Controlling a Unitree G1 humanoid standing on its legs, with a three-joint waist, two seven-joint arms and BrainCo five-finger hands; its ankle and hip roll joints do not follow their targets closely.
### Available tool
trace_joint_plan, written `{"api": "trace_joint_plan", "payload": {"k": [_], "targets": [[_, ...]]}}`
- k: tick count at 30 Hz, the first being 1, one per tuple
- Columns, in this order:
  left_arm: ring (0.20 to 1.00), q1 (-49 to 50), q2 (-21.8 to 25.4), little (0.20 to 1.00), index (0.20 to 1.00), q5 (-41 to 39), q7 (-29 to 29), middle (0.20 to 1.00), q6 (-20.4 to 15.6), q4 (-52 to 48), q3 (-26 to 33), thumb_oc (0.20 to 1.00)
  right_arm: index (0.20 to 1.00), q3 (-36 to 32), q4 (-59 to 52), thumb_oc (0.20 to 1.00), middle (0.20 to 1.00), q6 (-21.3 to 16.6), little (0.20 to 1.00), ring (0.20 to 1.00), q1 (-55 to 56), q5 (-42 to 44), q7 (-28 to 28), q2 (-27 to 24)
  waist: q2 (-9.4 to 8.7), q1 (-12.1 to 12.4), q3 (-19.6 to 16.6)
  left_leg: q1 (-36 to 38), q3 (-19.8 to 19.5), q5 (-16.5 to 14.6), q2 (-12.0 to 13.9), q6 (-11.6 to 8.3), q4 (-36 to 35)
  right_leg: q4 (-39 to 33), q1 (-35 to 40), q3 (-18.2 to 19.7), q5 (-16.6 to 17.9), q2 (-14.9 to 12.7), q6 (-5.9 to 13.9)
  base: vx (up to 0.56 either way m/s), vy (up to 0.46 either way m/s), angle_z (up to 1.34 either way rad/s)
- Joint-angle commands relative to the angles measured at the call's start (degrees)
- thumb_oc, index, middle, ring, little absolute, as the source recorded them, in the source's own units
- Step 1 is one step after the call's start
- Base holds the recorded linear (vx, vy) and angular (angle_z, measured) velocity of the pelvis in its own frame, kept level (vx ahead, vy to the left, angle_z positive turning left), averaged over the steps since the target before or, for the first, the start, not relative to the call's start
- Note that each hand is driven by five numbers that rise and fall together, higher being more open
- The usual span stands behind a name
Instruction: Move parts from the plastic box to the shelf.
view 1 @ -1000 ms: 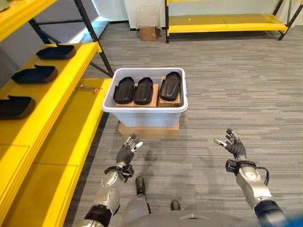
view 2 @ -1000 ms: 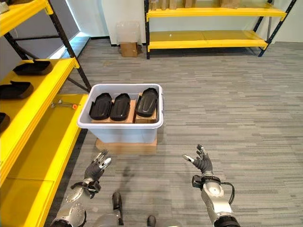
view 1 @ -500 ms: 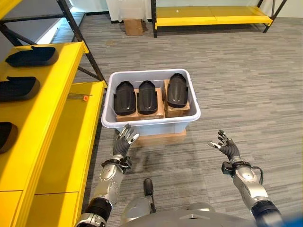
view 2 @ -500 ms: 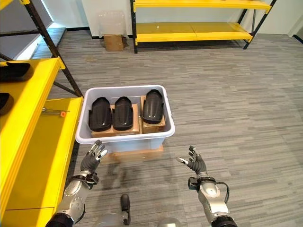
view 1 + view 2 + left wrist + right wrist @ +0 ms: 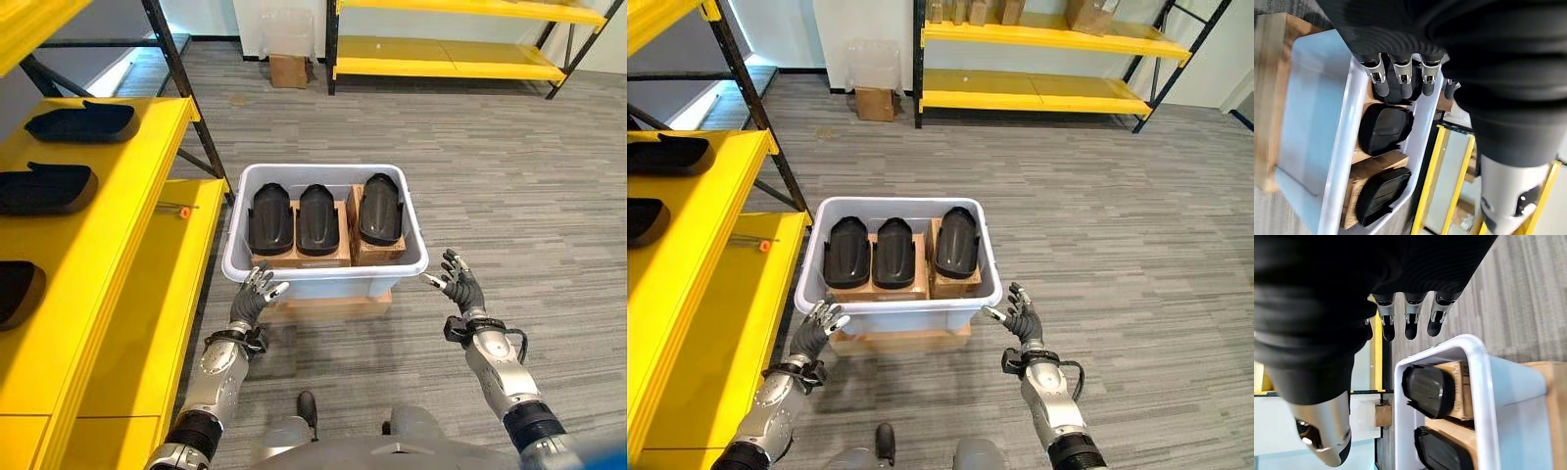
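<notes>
Both empty, fingers spread: left robot hand (image 5: 257, 295), right robot hand (image 5: 457, 286). Between them, pale plastic box (image 5: 324, 277) holding three black moulded parts (image 5: 317, 215); several already on yellow shelf (image 5: 118, 201).

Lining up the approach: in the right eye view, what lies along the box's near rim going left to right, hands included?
Left hand → near rim of the plastic box → right hand. Behind that rim, three black parts in the same order: left part, middle part, right part.
</notes>
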Motion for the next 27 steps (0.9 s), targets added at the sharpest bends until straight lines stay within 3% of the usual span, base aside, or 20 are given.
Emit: {"api": "trace_joint_plan", "payload": {"k": [1,2,3,5,6,7,9,21,24,27], "targets": [[1.0,0.5,0.5,1.0,1.0,-2.7,-2.1,1.0,-0.8,-4.9,-0.5,1.0,1.0,-0.8,-2.2,1.0,1.0,-1.8,1.0,1.0,-1.2,2.0,-0.6,-1.9,0.95,-1.5,-1.3,0.8,-2.8,-6.2,-2.9,-2.34,0.3,-18.5,-0.4,-7.3,9.2,4.1,-2.7,0.13,-0.086,0.09],[1.0,0.6,0.7,1.0,1.0,-2.7,-1.9,1.0,-0.5,-5.5,-0.2,1.0,1.0,-0.9,-2.4,1.0,1.0,-1.8,1.0,1.0,-1.0,2.2,-0.4,-2.0,0.86,-1.6,-0.9,1.5,-2.7,-6.7,-2.7,-2.54,0.3,-22.1,-0.9,-8.3,9.8,3.2,-2.67,0.21,-0.188,0.11],[1.0,1.3,0.7,1.0,1.0,-2.2,-1.0,1.0,-0.5,-6.5,-0.4,1.0,1.0,-1.3,-2.9,1.0,1.0,-1.8,1.0,1.0,-0.2,2.6,-0.1,-1.9,1.09,-2.3,0.1,3.3,-3.8,-7.9,-1.9,-3.0,0.3,-26.0,-5.1,-6.8,13.1,1.4,-1.96,0.19,-0.194,0.0],[1.0,1.8,0.5,1.0,1.0,-1.8,-1.0,1.0,-1.5,-6.2,-0.8,1.0,1.0,-1.7,-3.1,1.0,1.0,-1.6,1.0,1.0,0.4,2.7,0.1,-1.7,1.27,-2.7,0.4,4.1,-4.4,-8.6,-1.3,-3.36,0.3,-26.5,-6.7,-5.3,14.0,1.0,-1.64,0.16,-0.18,0.09],[1.0,2.4,0.3,1.0,1.0,-1.3,-0.9,1.0,-2.0,-6.3,-1.3,1.0,1.0,-2.0,-3.2,1.0,1.0,-1.2,1.0,1.0,1.0,2.8,0.3,-1.8,0.98,-3.5,0.1,4.0,-4.8,-8.7,-1.1,-3.77,0.3,-30.3,-4.4,-3.3,11.4,2.3,-1.96,0.16,-0.188,0.23],[1.0,2.6,0.0,1.0,1.0,-1.0,-1.4,1.0,-3.0,-5.7,-1.8,1.0,1.0,-2.0,-3.2,1.0,1.0,-0.9,1.0,1.0,1.7,2.2,-0.6,-1.9,0.59,-3.8,-0.3,4.1,-5.1,-8.9,-1.3,-3.89,0.3,-33.3,-2.7,-2.5,11.7,2.4,-1.82,0.19,-0.203,0.37],[1.0,3.0,-0.1,1.0,1.0,-0.6,-1.8,1.0,-4.8,-5.9,-2.5,1.0,1.0,-1.7,-2.3,1.0,1.0,1.6,1.0,1.0,1.7,3.4,-1.6,-1.5,-0.16,-3.4,-1.0,4.0,-4.6,-8.9,-1.3,-4.43,0.3,-39.3,2.7,-3.9,11.5,2.3,-2.33,0.19,-0.209,0.63],[1.0,4.4,-1.4,1.0,1.0,-1.4,-2.4,1.0,-4.8,-7.0,-2.6,1.0,1.0,0.7,-2.1,1.0,1.0,0.7,1.0,1.0,1.4,2.0,-3.2,-1.2,0.11,-2.9,-2.7,2.6,-0.9,-7.6,0.1,-5.69,0.3,-45.5,10.2,-4.4,10.1,4.4,-4.43,0.1,-0.112,0.05],[1.0,4.2,-1.2,1.0,1.0,-0.9,-3.3,1.0,-7.5,-8.0,-2.8,1.0,1.0,0.5,-3.8,1.0,1.0,-0.2,1.0,1.0,1.7,4.1,-3.8,-1.8,0.28,-3.3,-2.4,2.3,-0.1,-6.9,0.7,-5.89,0.3,-45.4,11.0,-3.8,9.2,5.3,-5.17,0.09,-0.093,-0.02],[1.0,3.5,-0.6,1.0,1.0,-1.8,-4.1,1.0,-7.9,-10.0,-2.6,1.0,1.0,0.0,-5.2,1.0,1.0,-1.1,1.0,1.0,2.1,4.6,-4.0,-2.0,0.59,-3.6,-2.0,1.9,0.3,-6.4,1.0,-6.05,0.3,-45.1,10.8,-3.3,8.9,5.4,-5.41,0.06,-0.064,-0.08]]}}
